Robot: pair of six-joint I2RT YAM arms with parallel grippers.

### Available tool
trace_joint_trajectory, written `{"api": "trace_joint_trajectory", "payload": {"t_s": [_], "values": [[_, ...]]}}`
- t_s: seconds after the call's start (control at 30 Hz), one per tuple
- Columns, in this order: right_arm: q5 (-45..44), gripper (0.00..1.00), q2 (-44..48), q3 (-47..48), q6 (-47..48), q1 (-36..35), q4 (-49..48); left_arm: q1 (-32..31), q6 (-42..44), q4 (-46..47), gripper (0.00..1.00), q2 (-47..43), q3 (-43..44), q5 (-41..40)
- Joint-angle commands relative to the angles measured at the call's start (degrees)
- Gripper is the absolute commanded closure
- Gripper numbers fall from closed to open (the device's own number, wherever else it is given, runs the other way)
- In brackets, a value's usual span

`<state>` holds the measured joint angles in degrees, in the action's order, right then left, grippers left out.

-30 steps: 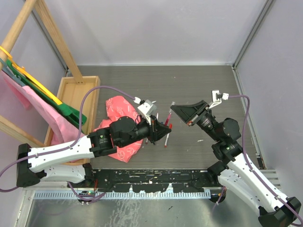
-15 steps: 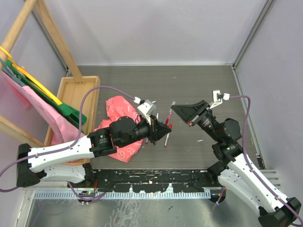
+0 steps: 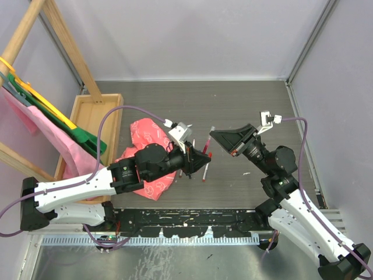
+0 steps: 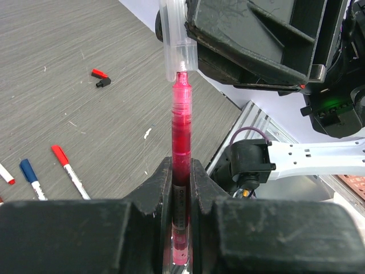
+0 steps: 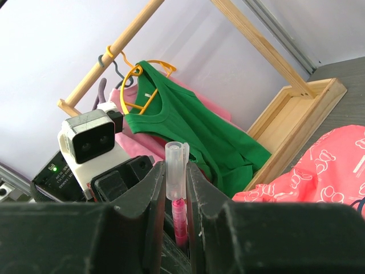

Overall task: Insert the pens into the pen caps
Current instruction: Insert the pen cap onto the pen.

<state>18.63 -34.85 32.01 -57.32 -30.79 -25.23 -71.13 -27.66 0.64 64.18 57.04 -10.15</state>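
Observation:
My left gripper point(image 4: 181, 171) is shut on a pen point(image 4: 181, 123) with a pink-red barrel, which points up and away from it. My right gripper point(image 5: 177, 171) is shut on a clear pen cap point(image 5: 177, 161). In the left wrist view the pen's tip sits just at the mouth of the cap point(image 4: 178, 54). From the right wrist, the pen point(image 5: 180, 220) stands right under the cap. The two grippers point(image 3: 202, 156) point(image 3: 218, 136) meet nose to nose above the table's middle. Loose pens with a red cap point(image 4: 68, 169) and a blue cap point(image 4: 32, 177) lie on the table.
A small red and black cap pair point(image 4: 100, 77) lies further out. One more pen point(image 3: 205, 171) lies below the grippers. A pink patterned cloth point(image 3: 145, 133) sits under the left arm. A wooden tray point(image 3: 87, 119) and a rack with hanging clothes point(image 5: 194, 131) stand at the left.

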Motion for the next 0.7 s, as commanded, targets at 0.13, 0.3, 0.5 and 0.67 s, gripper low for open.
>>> {"api": "trace_joint_trajectory", "payload": {"t_s": [0.13, 0.3, 0.5, 0.67], "values": [[2.8, 1.00, 0.0, 1.2, 0.6, -0.3, -3.2, -0.2, -0.2, 5.4, 1.00, -0.3, 1.0, -1.9], [3.5, 1.00, -0.7, 0.8, 1.0, -0.3, -3.4, -0.2, -1.4, 8.7, 1.00, -0.3, 0.4, -3.2], [5.4, 1.00, -1.7, 0.5, 1.7, -0.3, -4.2, -0.1, -1.9, 10.9, 1.00, 1.1, 1.3, -3.9], [8.5, 0.97, -1.9, 0.3, 3.9, -0.3, -4.2, -0.1, -1.1, 11.0, 1.00, 1.8, 2.7, -5.5]]}}
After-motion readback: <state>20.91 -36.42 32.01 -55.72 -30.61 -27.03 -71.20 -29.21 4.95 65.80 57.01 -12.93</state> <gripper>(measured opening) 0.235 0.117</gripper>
